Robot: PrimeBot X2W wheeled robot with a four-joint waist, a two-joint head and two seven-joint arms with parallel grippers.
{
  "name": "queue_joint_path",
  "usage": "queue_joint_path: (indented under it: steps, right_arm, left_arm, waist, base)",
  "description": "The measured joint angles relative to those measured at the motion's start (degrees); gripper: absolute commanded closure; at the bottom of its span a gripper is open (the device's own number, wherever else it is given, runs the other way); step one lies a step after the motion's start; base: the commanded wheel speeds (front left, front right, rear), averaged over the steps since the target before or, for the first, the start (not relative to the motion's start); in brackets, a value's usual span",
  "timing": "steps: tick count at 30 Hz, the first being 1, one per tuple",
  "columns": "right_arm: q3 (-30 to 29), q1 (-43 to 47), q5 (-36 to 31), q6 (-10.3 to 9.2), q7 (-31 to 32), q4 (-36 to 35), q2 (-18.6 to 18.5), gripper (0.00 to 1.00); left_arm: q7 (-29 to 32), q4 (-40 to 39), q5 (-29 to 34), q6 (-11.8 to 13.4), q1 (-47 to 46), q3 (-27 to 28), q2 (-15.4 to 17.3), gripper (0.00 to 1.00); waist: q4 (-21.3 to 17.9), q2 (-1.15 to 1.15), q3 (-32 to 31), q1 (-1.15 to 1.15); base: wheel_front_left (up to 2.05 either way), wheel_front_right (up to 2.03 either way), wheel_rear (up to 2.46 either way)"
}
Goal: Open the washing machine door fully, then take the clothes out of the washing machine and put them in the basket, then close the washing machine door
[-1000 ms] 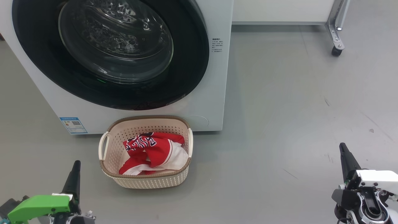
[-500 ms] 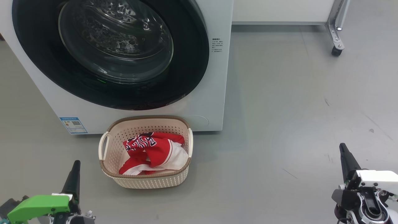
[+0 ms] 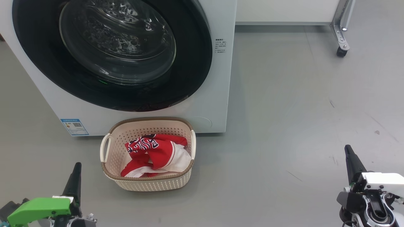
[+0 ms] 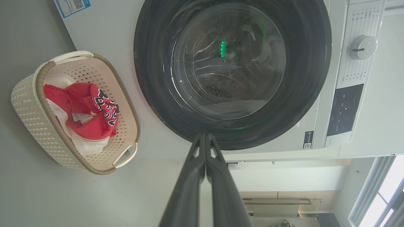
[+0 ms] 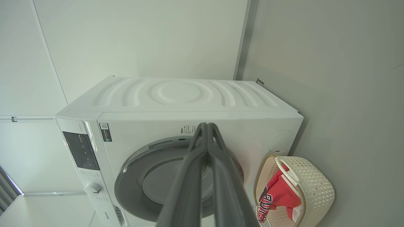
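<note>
Lab-style laundry corner: washing machine [image 3: 221, 94] on bare grey floor [image 3: 300, 110], white panel walls [image 5: 142, 37], castor-wheeled metal frame [image 3: 341, 34].

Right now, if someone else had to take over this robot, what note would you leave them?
Left gripper: shut, empty, left of the basket, not touching it.
Right gripper: shut, empty, off to the right over the floor.
Clothes lie in the basket, in front of the washing machine.
Door looks closed.
Done: all steps, it seems.
Left: nothing apparent.
</note>
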Motion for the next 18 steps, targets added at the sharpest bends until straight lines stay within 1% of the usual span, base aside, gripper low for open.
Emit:
queue_joint_path:
  steps: [18]
  right_arm:
    - [-0.1, 0.0, 0.0, 0.01, 0.0, 0.1, 0.0, 1.00]
  left_arm:
    - [0.0, 0.0, 0.0, 0.0, 0.0, 0.1, 0.0, 1.00]
  waist:
    - [0.0, 0.00, 0.0, 0.00]
  base:
    - [0.00, 0.00, 0.00]
